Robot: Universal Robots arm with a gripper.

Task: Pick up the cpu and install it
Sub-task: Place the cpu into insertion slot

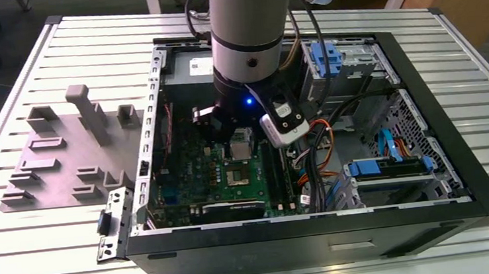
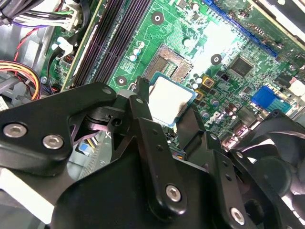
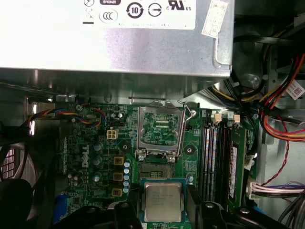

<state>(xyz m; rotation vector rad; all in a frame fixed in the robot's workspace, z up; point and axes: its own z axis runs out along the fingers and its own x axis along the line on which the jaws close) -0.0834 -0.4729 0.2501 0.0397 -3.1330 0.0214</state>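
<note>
I have the jaws clamped on the cpu point(image 3: 163, 200), with a black finger point(image 3: 195, 207) against each of two opposite edges and its silvery top facing up. It hangs level inside the open computer case point(image 1: 463, 205), over the green circuit board point(image 1: 231, 186) and just beside the socket point(image 2: 171, 64). How high it sits above the board I cannot tell. The socket's metal frame point(image 3: 159, 129) stands tipped up and open, its lever alongside. The memory sticks point(image 3: 214, 157) run close along one side of the socket, near one finger, so room there is tight. The fan point(image 3: 14, 162) lies well apart on the other side. The big grey box point(image 3: 119, 47) overhangs past the raised frame, and loose cables point(image 3: 281, 109) crowd the case wall beyond the memory sticks. The case sits on the ribbed tabletop point(image 1: 60, 259), toward the exterior view's right edge, with a grey holder block point(image 1: 60, 160) toward the exterior view's left.
</note>
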